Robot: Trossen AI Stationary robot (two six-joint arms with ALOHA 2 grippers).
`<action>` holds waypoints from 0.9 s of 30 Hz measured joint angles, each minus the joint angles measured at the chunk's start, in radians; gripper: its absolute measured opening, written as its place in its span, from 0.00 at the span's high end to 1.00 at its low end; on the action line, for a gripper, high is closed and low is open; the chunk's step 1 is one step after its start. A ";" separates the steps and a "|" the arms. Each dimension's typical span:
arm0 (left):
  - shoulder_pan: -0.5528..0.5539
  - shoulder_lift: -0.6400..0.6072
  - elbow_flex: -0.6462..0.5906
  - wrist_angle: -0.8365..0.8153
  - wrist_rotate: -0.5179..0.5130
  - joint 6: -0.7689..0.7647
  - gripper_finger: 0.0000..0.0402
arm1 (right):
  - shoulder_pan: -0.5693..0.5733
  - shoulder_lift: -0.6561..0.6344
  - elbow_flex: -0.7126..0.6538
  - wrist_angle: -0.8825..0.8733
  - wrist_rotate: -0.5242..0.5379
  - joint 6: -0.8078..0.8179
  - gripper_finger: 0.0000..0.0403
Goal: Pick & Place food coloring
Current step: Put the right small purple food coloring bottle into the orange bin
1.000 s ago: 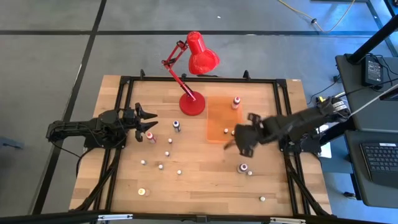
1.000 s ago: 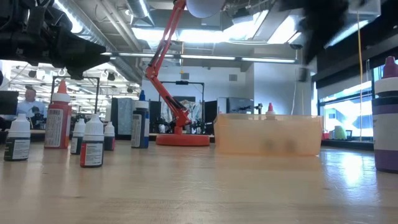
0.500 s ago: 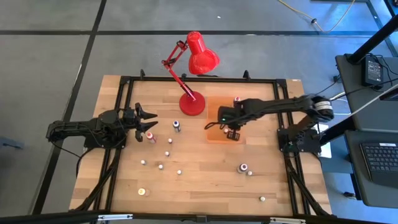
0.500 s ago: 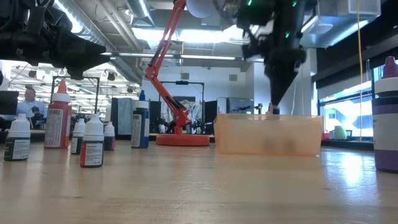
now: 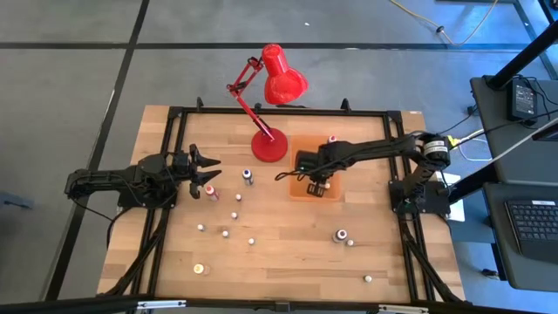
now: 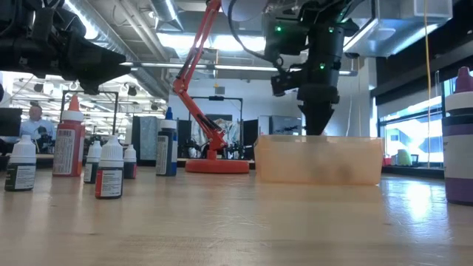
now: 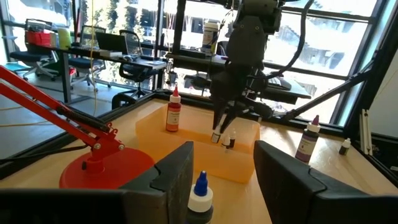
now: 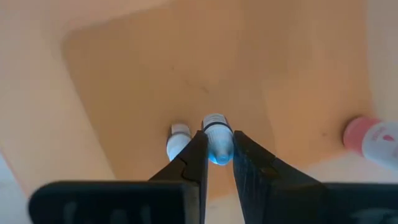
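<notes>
1. No word, brand name or number can be read anywhere on the table (image 5: 288, 253).
2. The small bottles (image 6: 111, 171) in the low view carry printed labels, but their print is too small to make out.

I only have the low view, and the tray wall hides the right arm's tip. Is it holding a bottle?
Observer: Yes. The right wrist view shows the right jaws pressed against both sides of a white-capped food coloring bottle, over the orange tray.
Operator: Anything close beside it?
Observer: A second white-capped bottle stands right next to it, outside the jaws.
Operator: And the left arm?
Observer: The left jaws are open and empty, at the table's left side.
</notes>
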 joint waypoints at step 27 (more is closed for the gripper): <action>0.000 0.000 0.000 0.000 0.000 0.000 0.59 | 0.018 0.045 -0.002 0.100 -0.078 0.024 0.85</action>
